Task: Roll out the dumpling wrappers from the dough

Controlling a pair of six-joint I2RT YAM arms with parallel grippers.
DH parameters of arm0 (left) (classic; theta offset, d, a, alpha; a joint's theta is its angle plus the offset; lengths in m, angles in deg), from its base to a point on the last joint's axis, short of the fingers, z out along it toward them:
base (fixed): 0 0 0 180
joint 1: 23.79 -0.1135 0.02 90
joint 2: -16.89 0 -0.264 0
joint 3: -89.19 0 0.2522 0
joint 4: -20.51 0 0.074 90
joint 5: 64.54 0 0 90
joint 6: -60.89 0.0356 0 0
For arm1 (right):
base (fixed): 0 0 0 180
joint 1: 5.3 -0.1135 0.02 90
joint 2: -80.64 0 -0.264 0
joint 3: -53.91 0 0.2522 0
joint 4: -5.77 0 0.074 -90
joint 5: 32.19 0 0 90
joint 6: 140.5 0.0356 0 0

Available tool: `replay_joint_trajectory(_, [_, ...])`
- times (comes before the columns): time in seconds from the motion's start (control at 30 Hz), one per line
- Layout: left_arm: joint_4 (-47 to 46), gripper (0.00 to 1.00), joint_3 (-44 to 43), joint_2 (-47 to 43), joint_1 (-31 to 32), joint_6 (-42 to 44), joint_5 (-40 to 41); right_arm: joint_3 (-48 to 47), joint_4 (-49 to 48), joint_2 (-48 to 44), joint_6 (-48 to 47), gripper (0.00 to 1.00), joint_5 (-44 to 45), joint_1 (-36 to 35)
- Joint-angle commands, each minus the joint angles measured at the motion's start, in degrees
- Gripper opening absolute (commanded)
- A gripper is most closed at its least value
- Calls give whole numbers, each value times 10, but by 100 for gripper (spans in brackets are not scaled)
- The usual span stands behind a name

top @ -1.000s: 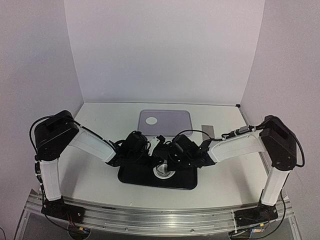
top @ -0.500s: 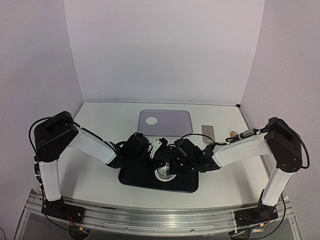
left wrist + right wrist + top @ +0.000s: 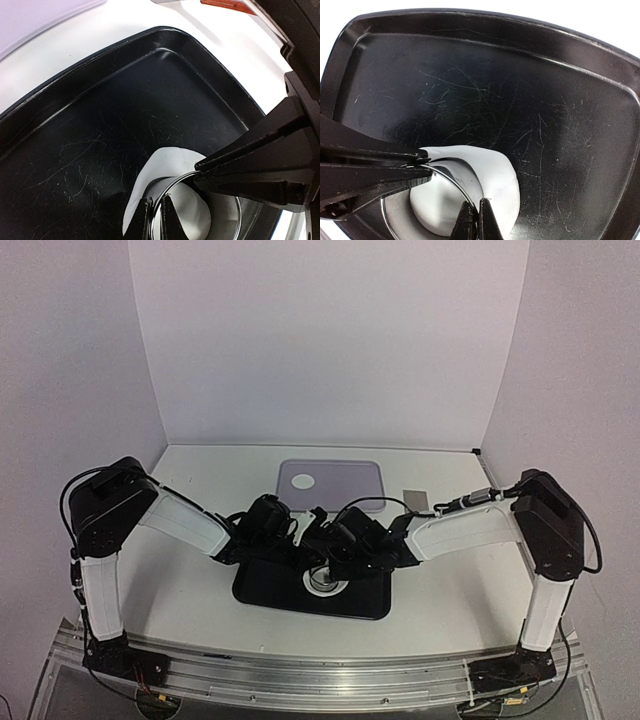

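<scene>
A flattened white patch of dough (image 3: pixel 152 167) (image 3: pixel 497 170) lies on the black tray (image 3: pixel 265 592) (image 3: pixel 100 100) (image 3: pixel 495 75). A metal ring cutter (image 3: pixel 322 582) (image 3: pixel 172 187) (image 3: pixel 451 181) stands on it, with a round white piece inside. My left gripper (image 3: pixel 306 560) (image 3: pixel 156 212) is shut on the ring's rim at one side. My right gripper (image 3: pixel 337 562) (image 3: pixel 476 219) is shut on the rim at the other side. One dumpling wrapper (image 3: pixel 302 481), a small white disc, lies on the lavender tray (image 3: pixel 350 485) behind.
A grey flat rectangular piece (image 3: pixel 415 499) lies on the white table right of the lavender tray. An orange-red object (image 3: pixel 225 3) shows at the top edge of the left wrist view. White walls close the table at the back and sides.
Both grippers stayed shut on the ring. The right arm swung outward and came back. The ring and the black tray have shifted slightly to the left.
</scene>
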Motion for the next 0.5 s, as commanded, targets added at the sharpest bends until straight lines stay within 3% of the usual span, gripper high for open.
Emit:
replay_joint_trajectory(0.0, [249, 0, 12, 102, 8, -6, -96, 45, 140, 52, 37, 0, -45, 45])
replay_joint_trajectory(0.33, [283, 0, -15, 124, -6, -11, -106, 13, 135, 93, 45, 0, -70, 58])
replay_joint_trajectory(0.47, [277, 0, -5, 122, -7, -8, -98, 64, 51, 95, 67, 0, -103, 58])
